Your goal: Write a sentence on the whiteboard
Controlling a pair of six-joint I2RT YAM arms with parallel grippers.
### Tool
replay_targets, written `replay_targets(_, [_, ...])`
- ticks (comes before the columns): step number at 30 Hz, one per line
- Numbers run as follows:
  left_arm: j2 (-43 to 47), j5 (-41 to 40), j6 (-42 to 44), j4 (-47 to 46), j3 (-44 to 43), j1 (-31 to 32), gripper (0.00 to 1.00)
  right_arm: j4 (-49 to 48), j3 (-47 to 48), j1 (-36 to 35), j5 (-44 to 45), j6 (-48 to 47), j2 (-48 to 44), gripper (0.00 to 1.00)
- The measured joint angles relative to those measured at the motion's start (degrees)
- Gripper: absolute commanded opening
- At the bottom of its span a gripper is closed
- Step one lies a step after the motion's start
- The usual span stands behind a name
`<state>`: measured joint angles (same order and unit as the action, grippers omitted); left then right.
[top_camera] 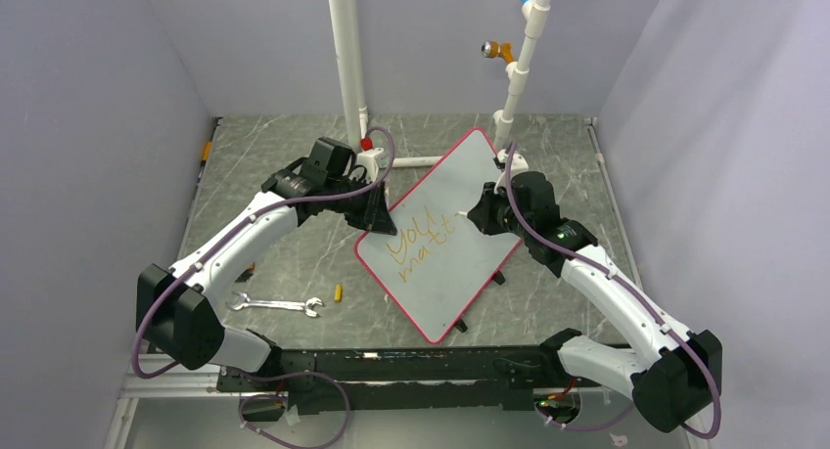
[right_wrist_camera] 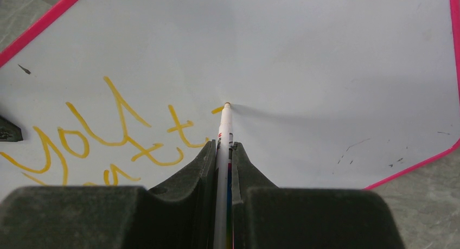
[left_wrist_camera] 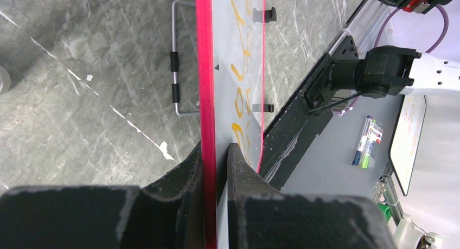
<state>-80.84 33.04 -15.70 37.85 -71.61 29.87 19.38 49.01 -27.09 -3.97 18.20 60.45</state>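
The whiteboard (top_camera: 460,190), pale grey with a thin red rim, lies tilted at the table's middle. Orange-yellow lettering (top_camera: 419,242) reads roughly "You matt" in two slanted lines; it also shows in the right wrist view (right_wrist_camera: 114,135). My left gripper (top_camera: 376,210) is shut on the board's left rim (left_wrist_camera: 206,97), one finger on each face. My right gripper (top_camera: 478,216) is shut on a white marker (right_wrist_camera: 224,131). The marker's tip (right_wrist_camera: 227,104) touches the board at a short fresh yellow stroke, right of the last "t".
A silver wrench (top_camera: 276,304) and a small yellow cap (top_camera: 339,292) lie on the dark marbled table left of the board. Two white pipes (top_camera: 347,67) stand at the back. A wire stand (left_wrist_camera: 174,59) shows under the board.
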Motion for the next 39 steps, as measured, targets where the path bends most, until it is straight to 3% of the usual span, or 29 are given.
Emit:
replay_targets(26, [0.02, -0.04, 0.0, 0.17, 0.02, 0.0, 0.0, -2.05, 0.81, 0.07, -4.11, 0.0, 0.83, 0.0])
replay_targets(39, [0.02, -0.11, 0.0, 0.17, 0.02, 0.0, 0.0, -1.75, -4.42, -0.22, -4.39, 0.02, -3.5, 0.0])
